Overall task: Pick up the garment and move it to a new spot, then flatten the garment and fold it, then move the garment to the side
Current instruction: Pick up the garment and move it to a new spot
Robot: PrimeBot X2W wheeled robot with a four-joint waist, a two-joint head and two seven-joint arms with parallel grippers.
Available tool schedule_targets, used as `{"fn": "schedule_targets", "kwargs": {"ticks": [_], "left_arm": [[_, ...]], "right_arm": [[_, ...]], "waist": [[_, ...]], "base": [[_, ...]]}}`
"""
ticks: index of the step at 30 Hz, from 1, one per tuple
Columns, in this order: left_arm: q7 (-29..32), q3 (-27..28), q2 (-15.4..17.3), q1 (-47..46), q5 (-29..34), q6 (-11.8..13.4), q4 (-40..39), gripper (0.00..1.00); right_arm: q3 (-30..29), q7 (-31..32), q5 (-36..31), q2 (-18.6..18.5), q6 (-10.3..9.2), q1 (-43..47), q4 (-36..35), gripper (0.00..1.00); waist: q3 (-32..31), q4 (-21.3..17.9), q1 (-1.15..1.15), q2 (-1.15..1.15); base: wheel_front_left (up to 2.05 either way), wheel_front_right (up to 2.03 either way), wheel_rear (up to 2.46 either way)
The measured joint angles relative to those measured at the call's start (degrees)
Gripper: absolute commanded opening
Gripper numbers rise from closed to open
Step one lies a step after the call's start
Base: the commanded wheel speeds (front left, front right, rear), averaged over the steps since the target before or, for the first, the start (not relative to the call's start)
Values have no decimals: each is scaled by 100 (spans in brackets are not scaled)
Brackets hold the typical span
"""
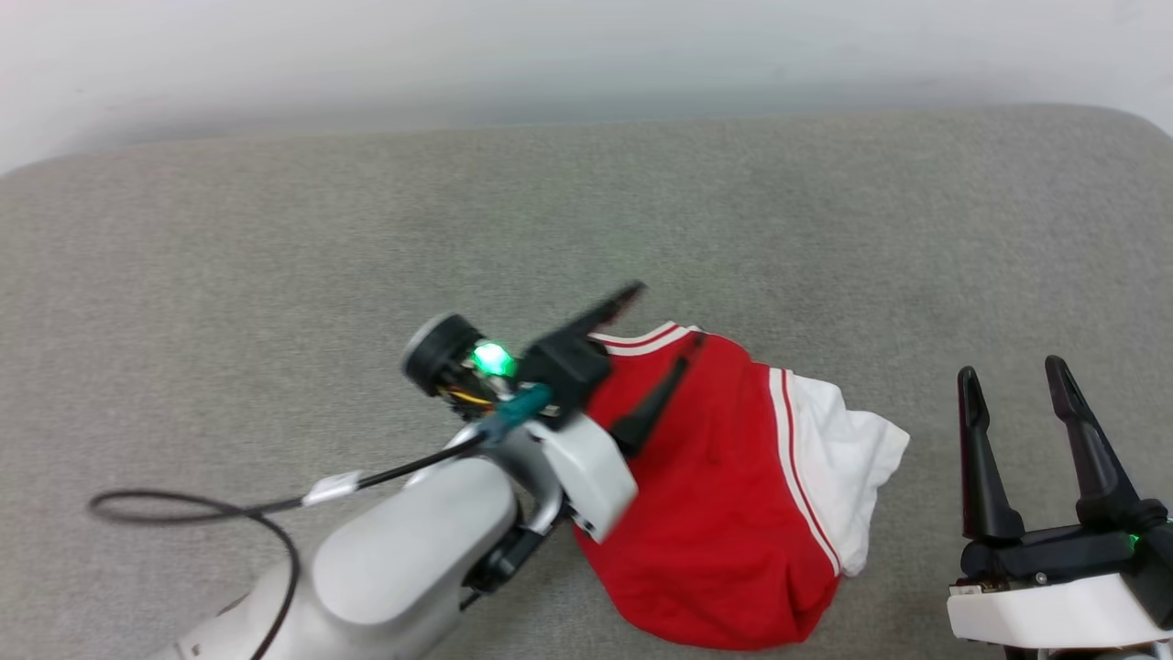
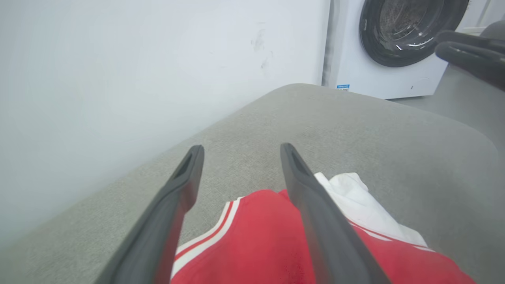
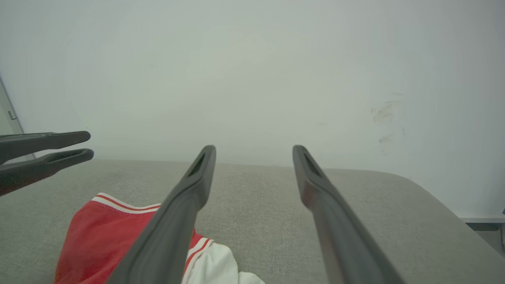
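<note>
Both sets of jaws spread wide, nothing pinched. The garment (image 1: 724, 495) lies crumpled on the grey cushion (image 1: 275, 257), right beneath my left gripper (image 2: 241, 150), left of my right gripper (image 1: 1010, 368). I'd say it's placed; flattening, folding and the side move remain.

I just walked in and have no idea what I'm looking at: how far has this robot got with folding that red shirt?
Done: nothing certain; the garment lies bunched on the grey surface, neither flat nor folded. In hand: the left gripper hangs open over its striped edge, holding nothing; the right gripper stands open, apart from it. Left: flattening, folding, moving it aside.
</note>
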Motion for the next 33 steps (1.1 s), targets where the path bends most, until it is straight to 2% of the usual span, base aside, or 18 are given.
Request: {"fn": "schedule_targets", "kwargs": {"ticks": [4, 10, 13, 16, 17, 19, 20, 23, 33], "left_arm": [[-542, 404, 112, 213, 94, 568, 76, 100], [-743, 1184, 350, 720, 291, 1350, -109, 100], [-754, 1755, 406, 1106, 564, 1627, -483, 100], [-760, 2336, 426, 1618, 808, 1785, -756, 100], [-760, 2695, 413, 1947, 972, 1842, -902, 100], [-760, 3048, 363, 2237, 1114, 1863, -1020, 100], [-760, 3048, 363, 2237, 1114, 1863, -1020, 100], [-760, 3663, 178, 2786, 1408, 1800, -1138, 100], [-760, 4596, -382, 3807, 2002, 966, -1214, 100]], "right_arm": [[-5, 0, -1, 0, 0, 38, 14, 100], [-34, -1, -24, 0, 0, 66, 33, 100], [-66, -1, -25, 0, 0, 70, 40, 100], [-92, 0, -26, 0, 0, 104, 54, 100], [-120, 0, -25, 0, 0, 127, 74, 100], [-137, -1, -21, 0, 0, 132, 92, 100], [-137, -1, -21, 0, 0, 132, 92, 100], [-174, -1, 46, 0, 0, 182, 170, 100], [-230, -1, 227, 0, 0, 398, 358, 100]], "waist": [[-99, 144, 0, 0], [-170, 305, 0, 0], [-177, 353, 0, 0], [-192, 387, 0, 0], [-210, 407, 0, 0], [-228, 422, 0, 0], [-228, 422, 0, 0], [-284, 433, 0, 0], [-522, 381, 0, 0]], "base": [[0, 0, 0], [0, 0, 0], [0, 0, 0], [0, 0, 0], [0, 0, 0], [0, 0, 0], [0, 0, 0], [0, 0, 0], [0, 0, 0]]}}
